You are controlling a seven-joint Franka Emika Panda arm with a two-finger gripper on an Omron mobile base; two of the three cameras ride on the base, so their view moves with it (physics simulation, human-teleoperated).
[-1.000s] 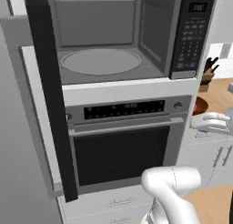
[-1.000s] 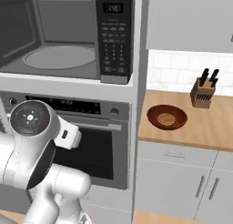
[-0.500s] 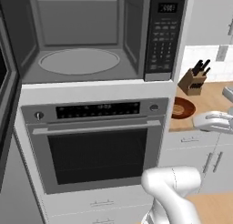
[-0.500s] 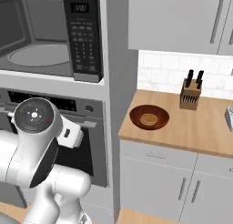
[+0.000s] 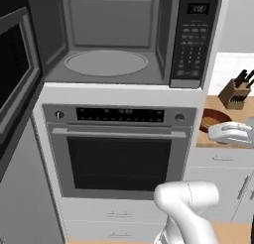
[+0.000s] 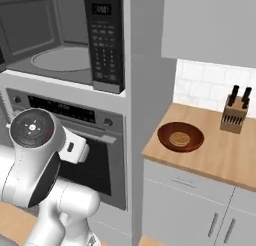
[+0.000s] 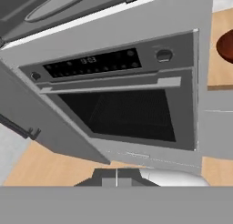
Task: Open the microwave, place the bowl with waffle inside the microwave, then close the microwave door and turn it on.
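A: Report the microwave (image 5: 106, 39) status.

B: The cavity is exposed. The round glass turntable (image 5: 106, 63) lies flat on the cavity floor. The microwave door (image 5: 17, 72) stands swung out at the left edge of the left base view, with its dark window facing inward. The keypad panel (image 6: 104, 37) sits on the right side of the cavity, with a small display at its top.

A: Locate the bowl (image 6: 180, 137).

B: The bowl rests on the wooden tabletop (image 6: 220, 152), to the right of the appliance column and well apart from the microwave. The waffle (image 6: 179, 138) lies flat inside it, near the centre. A knife block (image 6: 235, 115) stands farther back on the same tabletop, near the tiled wall.

A: Report what sits below the microwave.

B: A steel wall oven (image 5: 118, 151) with a dark glass door and a horizontal bar handle. White drawers are located under it.

A: Report the gripper state.

B: The arm's white end section (image 5: 230, 133) shows in the left base view just in front of the bowl. The fingers are not distinguishable there, so it cannot be determined whether they are spread or pressed together. The hand view faces the wall oven at a tilt, with an edge of the bowl at its upper right.
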